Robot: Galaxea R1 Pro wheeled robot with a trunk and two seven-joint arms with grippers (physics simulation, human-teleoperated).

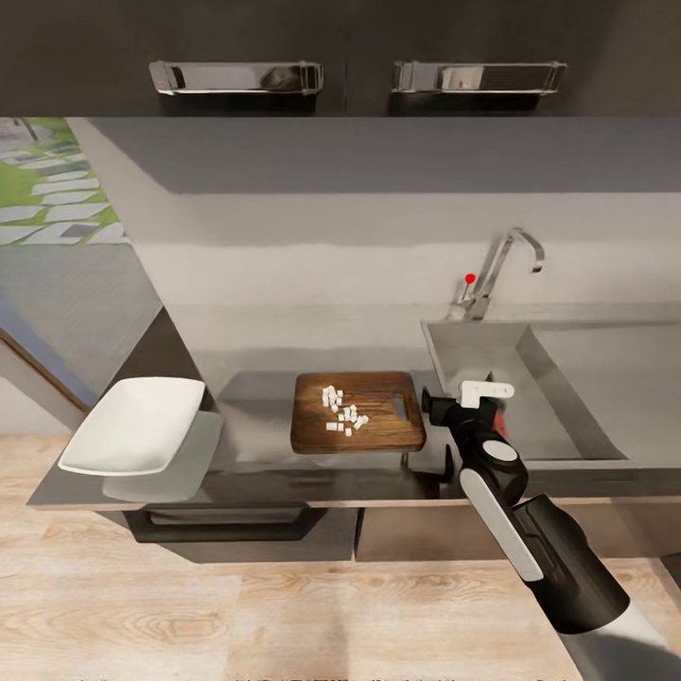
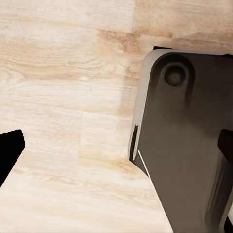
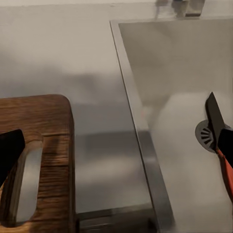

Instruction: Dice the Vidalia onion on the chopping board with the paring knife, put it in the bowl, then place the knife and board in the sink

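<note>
the right gripper [image 1: 452,409] hangs open between board [image 1: 357,410] and sink [image 1: 530,378], the knife [image 3: 221,141] lies in the basin, and the stiff wooden board with loose dice [image 1: 342,412] is best taken level at its handle slot.

Chopping board [image 1: 357,411]: one is lying on the countertop [image 1: 255,416].
Diced onion pieces [image 1: 344,413]: a scattered cluster of small white cubes is sitting on the board, roughly fifteen to twenty; an exact count is not possible.
Bowl [image 1: 135,425]: one is resting at the counter's left end.
Sink [image 1: 558,378]: one basin, with one round drain [image 3: 208,135].
Tap [image 1: 501,265]: one is standing behind the basin.
Paring knife [image 3: 219,138]: one is showing over the basin.
Cabinet handles [image 1: 235,77]: two are hanging above.
Robot arm [image 1: 530,530]: one is reaching in.
</note>
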